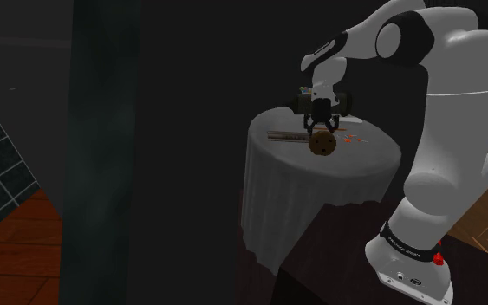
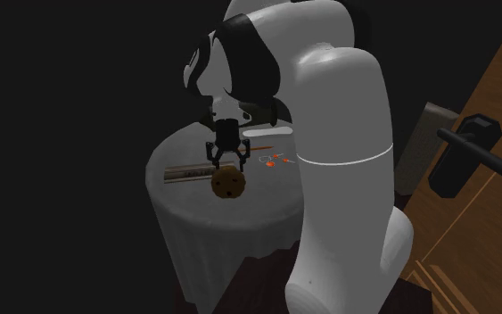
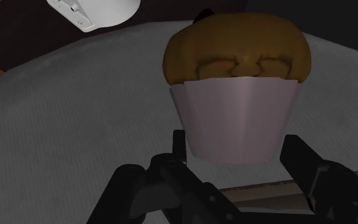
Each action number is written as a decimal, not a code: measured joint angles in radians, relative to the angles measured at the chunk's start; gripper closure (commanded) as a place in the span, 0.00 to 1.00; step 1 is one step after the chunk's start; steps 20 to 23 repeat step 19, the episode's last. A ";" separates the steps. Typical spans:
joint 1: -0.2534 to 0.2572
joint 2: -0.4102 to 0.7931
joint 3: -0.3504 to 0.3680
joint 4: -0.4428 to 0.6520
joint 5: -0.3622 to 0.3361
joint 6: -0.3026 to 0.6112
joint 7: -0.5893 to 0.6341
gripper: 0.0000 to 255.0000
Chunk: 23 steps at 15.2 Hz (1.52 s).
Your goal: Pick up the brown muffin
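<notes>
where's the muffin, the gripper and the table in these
muffin (image 3: 234, 60), wrist view, on its brown domed top
gripper (image 2: 227, 164), second exterior view, midway between its fingertips
table (image 1: 294, 199), shoulder view, on the draped cloth's side

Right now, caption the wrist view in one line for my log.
Wrist view: black gripper clasps the brown muffin by its pale paper cup, over the grey tablecloth.
</notes>
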<state>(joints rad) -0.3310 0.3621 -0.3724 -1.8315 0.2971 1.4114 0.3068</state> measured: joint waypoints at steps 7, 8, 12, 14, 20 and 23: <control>0.000 -0.015 -0.002 0.018 -0.005 -0.031 0.009 1.00; 0.000 -0.021 -0.003 0.022 -0.007 -0.041 0.012 1.00; 0.001 -0.047 -0.006 0.041 -0.013 -0.083 0.024 1.00; 0.002 -0.057 -0.006 0.054 -0.015 -0.104 0.032 1.00; 0.000 -0.077 -0.009 0.092 -0.020 -0.159 0.046 1.00; 0.000 -0.077 -0.009 0.092 -0.020 -0.159 0.046 1.00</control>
